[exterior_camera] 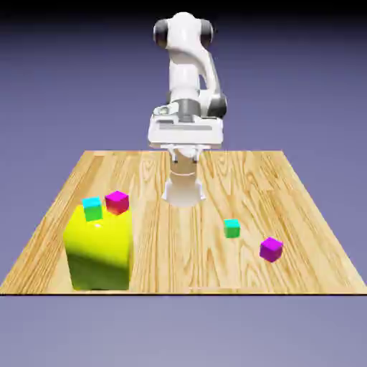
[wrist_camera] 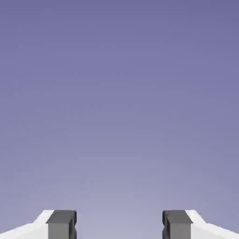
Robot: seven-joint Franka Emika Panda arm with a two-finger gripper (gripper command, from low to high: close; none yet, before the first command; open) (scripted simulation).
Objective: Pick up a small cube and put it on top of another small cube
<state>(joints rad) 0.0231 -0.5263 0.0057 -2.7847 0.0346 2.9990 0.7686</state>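
The small cube (exterior_camera: 271,249), purple-sided with a magenta top, lies on the table toward the exterior view's right front. A green cube with a teal top (exterior_camera: 231,228) rests a little to its left and farther back. My gripper (exterior_camera: 185,154) hangs high over the table's far middle, well away from both cubes. In the hand view my gripper (wrist_camera: 119,226) is open, its grey fingertips (wrist_camera: 61,225) wide apart with nothing between them. That view shows only the plain blue-violet backdrop, with no cube in it.
A big yellow block (exterior_camera: 99,247) stands at the exterior view's front left. On its top sit a cyan cube (exterior_camera: 92,208) and a red-sided, pink-topped cube (exterior_camera: 117,202). The wooden table (exterior_camera: 215,272) ends just in front of the block.
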